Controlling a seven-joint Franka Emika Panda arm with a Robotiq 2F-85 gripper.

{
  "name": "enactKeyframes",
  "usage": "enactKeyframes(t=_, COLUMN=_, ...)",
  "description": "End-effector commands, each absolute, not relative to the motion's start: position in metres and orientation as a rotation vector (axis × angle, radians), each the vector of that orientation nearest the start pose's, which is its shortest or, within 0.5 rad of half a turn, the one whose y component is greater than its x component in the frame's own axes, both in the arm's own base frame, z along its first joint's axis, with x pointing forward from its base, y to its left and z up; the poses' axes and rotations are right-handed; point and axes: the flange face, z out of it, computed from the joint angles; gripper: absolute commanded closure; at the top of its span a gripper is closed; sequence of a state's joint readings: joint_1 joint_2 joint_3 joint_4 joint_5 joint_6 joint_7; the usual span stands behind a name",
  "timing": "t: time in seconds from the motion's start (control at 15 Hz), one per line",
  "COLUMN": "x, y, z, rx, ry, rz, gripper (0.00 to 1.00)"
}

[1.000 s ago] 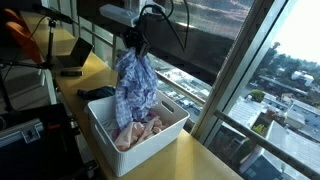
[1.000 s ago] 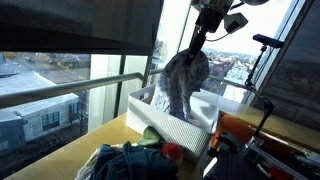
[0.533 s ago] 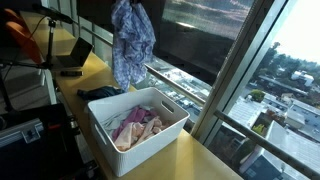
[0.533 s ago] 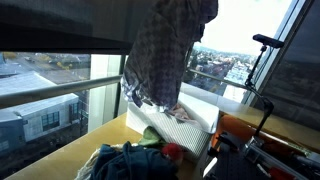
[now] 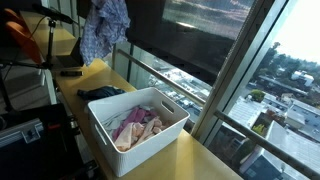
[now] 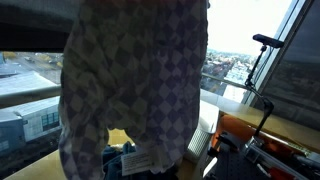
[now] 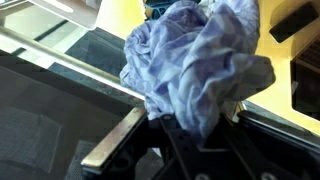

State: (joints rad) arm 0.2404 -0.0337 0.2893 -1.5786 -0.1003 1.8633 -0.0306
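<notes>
Hidden: blue-and-white checked cloth [image 6: 130, 80] fills our exterior view — white plastic bin [image 5: 155, 143] shows plainly elsewhere.
Pincer [image 7: 195, 138]: clenched on that cloth.

Daylight pours in through the big windows [image 5: 270, 95], so it's bright by the glass, and the sky is blown out to white in both exterior views. The room side is dim and murky. The yellow surface [image 5: 205, 160] picks up a soft sheen. In an exterior view the checked cloth [image 6: 130, 90] hangs right up against the lens, so it's backlit, dark and soft, and it fills most of the frame. The wrist view shows its folds evenly lit, but the dark bottom edge is blurry. Everything's low-res and a bit grainy.
</notes>
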Motion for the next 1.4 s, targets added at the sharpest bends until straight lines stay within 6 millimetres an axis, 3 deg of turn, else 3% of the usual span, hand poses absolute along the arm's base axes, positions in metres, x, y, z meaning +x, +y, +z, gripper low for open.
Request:
enactKeyframes(t=0.0, x=0.525, y=0.277, z=0.622, rx=-3.039, ry=-0.869, rz=-0.411, gripper=0.97)
enactKeyframes(t=0.33, x=0.551, y=0.253, z=0.54, rx=-3.07, ry=-0.79, rz=-0.179, gripper=0.97)
enactKeyframes(t=0.6, x=0.547, y=0.259, z=0.485, rx=-3.074, ry=-0.803, rz=-0.039, gripper=0.97)
enactKeyframes(t=0.8, x=0.541, y=0.266, z=0.459, rx=-3.073, ry=-0.832, rz=0.022, gripper=0.97)
enactKeyframes(t=0.87, x=0.54, y=0.266, z=0.454, rx=-3.072, ry=-0.835, rz=0.03, gripper=0.93)
enactKeyframes(t=0.93, x=0.54, y=0.265, z=0.452, rx=-3.072, ry=-0.835, rz=0.037, gripper=0.64)
enactKeyframes(t=1.0, x=0.54, y=0.263, z=0.452, rx=-3.073, ry=-0.835, rz=0.04, gripper=0.63)
enactKeyframes(t=1.33, x=0.549, y=0.241, z=0.474, rx=-3.073, ry=-0.784, rz=-0.002, gripper=0.28)
